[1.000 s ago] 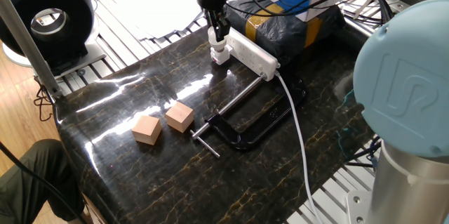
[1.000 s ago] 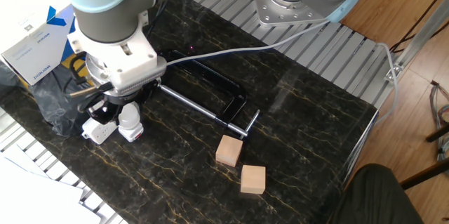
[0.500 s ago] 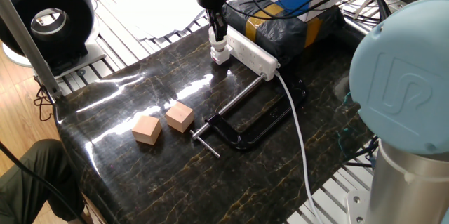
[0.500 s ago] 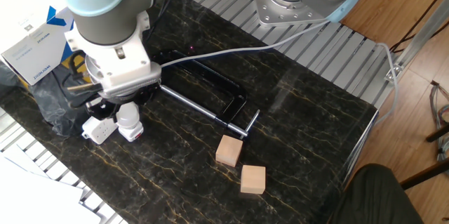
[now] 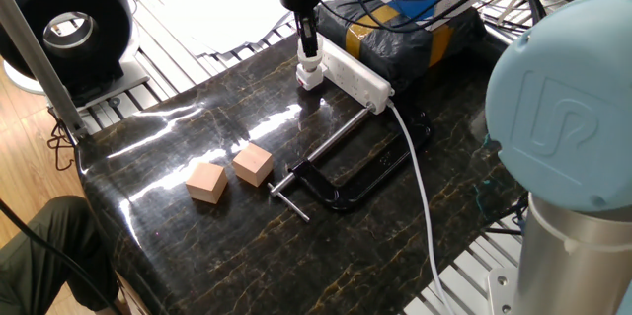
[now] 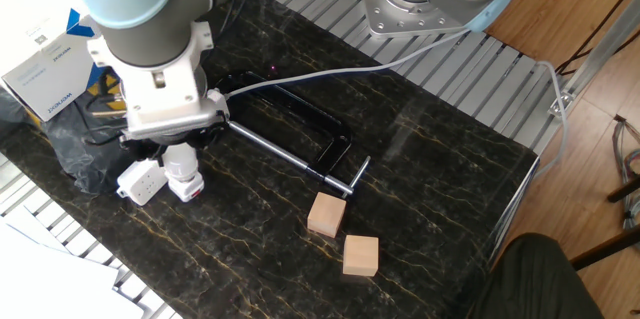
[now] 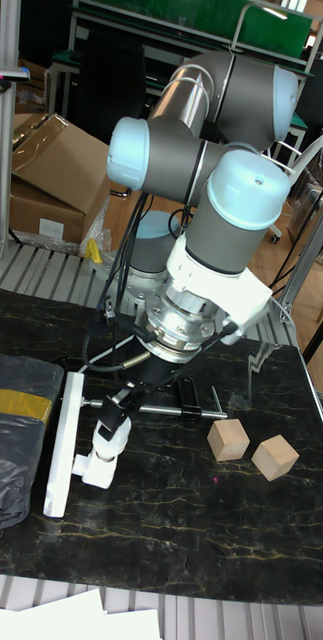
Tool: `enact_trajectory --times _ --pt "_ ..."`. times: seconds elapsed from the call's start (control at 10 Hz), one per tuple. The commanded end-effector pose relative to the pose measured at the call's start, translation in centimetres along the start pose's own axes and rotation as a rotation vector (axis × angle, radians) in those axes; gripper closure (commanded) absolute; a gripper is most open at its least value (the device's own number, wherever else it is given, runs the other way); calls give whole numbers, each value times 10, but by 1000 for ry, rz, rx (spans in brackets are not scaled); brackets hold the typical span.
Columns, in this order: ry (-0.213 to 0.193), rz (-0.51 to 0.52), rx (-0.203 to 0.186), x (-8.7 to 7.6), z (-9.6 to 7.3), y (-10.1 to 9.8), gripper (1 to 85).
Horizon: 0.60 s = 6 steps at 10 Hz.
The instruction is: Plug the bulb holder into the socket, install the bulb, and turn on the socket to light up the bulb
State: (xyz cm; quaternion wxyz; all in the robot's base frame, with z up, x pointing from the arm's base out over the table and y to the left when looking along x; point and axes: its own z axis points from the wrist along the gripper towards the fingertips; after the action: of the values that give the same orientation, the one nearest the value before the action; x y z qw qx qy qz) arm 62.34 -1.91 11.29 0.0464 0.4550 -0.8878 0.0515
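Observation:
The white bulb (image 5: 310,59) stands upright on the bulb holder (image 5: 310,80), a small white cube against the side of the socket (image 5: 354,74) near its end. My gripper (image 5: 310,48) comes straight down from above and is shut on the bulb. The other fixed view has the bulb (image 6: 182,169) under the wrist, the holder (image 6: 190,189) with its red mark, and the socket's end (image 6: 140,184). In the tall view the gripper (image 7: 117,410) sits over the bulb (image 7: 108,436), holder (image 7: 95,468) and socket (image 7: 61,440). I cannot tell whether the holder's plug is seated.
A black C-clamp (image 5: 346,172) lies mid-table beside the socket's white cable (image 5: 420,187). Two tan wooden cubes (image 5: 206,182) (image 5: 253,165) sit nearer the front. A black bag with a box (image 5: 395,29) lies behind the socket. The arm's large joint fills the right foreground.
The wrist has turned about its vertical axis while staying over the bulb. Bulb, holder and socket stay in place.

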Motion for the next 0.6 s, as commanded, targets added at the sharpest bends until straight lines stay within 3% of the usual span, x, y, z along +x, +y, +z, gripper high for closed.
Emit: enact_trajectory --times 0.0,0.2,0.5 --pt "-10 86 -39 -5 -2 3 707" --pt "-2 116 -41 -11 -7 1 710" --pt "-34 192 -50 -18 -5 -1 713"
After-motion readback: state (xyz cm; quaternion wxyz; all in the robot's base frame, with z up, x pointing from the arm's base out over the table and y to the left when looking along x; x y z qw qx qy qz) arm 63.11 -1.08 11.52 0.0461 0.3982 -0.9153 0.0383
